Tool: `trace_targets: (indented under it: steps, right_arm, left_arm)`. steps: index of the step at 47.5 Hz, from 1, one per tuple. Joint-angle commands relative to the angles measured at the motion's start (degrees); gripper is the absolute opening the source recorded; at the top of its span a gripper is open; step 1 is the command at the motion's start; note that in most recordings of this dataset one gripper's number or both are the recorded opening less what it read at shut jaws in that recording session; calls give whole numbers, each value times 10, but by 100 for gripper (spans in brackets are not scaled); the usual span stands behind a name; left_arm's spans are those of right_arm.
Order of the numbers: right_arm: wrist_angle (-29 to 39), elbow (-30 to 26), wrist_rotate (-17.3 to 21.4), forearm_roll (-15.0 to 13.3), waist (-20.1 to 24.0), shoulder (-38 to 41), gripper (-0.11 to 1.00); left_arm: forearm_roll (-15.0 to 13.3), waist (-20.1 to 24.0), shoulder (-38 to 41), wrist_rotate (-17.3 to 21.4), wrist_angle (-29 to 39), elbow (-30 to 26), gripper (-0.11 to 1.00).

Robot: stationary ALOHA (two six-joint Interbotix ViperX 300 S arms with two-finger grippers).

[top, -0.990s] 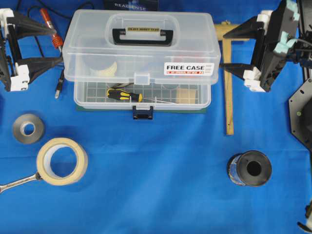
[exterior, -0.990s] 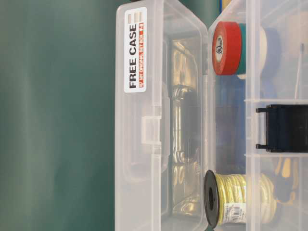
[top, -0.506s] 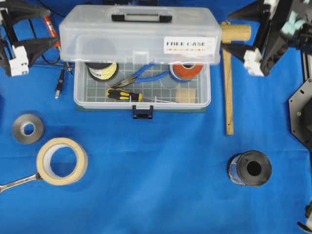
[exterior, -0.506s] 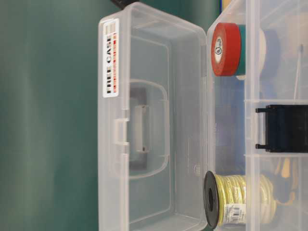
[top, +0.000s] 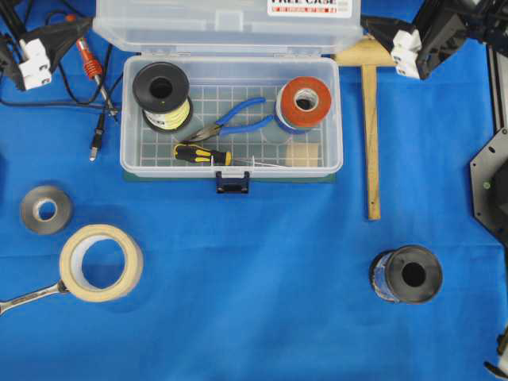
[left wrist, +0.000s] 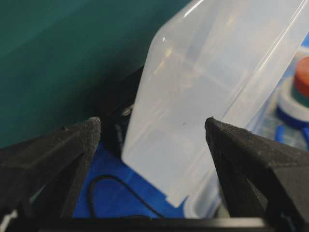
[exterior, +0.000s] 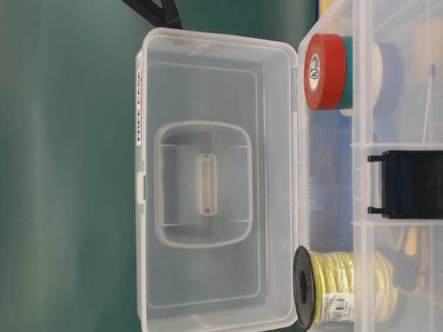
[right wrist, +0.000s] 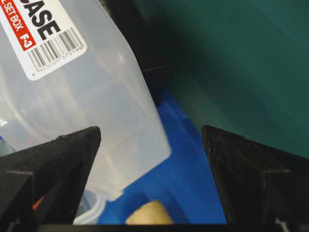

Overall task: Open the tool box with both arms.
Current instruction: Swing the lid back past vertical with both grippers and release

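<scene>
The clear tool box [top: 230, 167] stands open at the far middle of the blue cloth, with its dark-blue latch [top: 232, 184] hanging at the front. Its lid [top: 226, 24] stands about upright and also shows in the table-level view [exterior: 214, 187]. My left gripper [top: 67, 30] is open beside the lid's left end, with the lid's corner between the fingers [left wrist: 152, 128]. My right gripper [top: 381, 28] is open beside the lid's right end [right wrist: 150, 133], and the labelled corner is near its left finger. The black handle is hidden behind the lid.
Inside the box lie a yellow wire spool [top: 163, 95], red tape [top: 304, 101], blue pliers [top: 238, 119] and a screwdriver [top: 202, 153]. A wooden mallet [top: 371, 135] lies right of the box. A black roll [top: 406, 274], masking tape [top: 101, 262], grey tape [top: 45, 209] and cables [top: 97, 95] lie around.
The lid has swung from half raised to about upright, uncovering the box's contents. Both grippers have moved toward the far edge alongside it.
</scene>
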Motion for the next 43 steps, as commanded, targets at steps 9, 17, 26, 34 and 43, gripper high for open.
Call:
trace_targets:
  steps: [9, 17, 26, 34, 43]
  right_arm:
    - [-6, -24, 1, 1, -25, 14, 86]
    - [-6, -34, 1, 1, -40, 35, 86]
    - [-6, -49, 1, 1, -69, 65, 86]
    - [-6, -59, 1, 1, -88, 89, 86]
    - [-7, -65, 1, 1, -94, 102, 86]
  left_arm:
    - [0, 37, 64, 2, -30, -39, 87]
    - [0, 61, 102, 3, -33, -59, 86]
    - [0, 77, 130, 14, -34, -76, 86]
    - [-1, 87, 151, 18, -34, -89, 86]
    - [0, 93, 177, 19, -34, -100, 87]
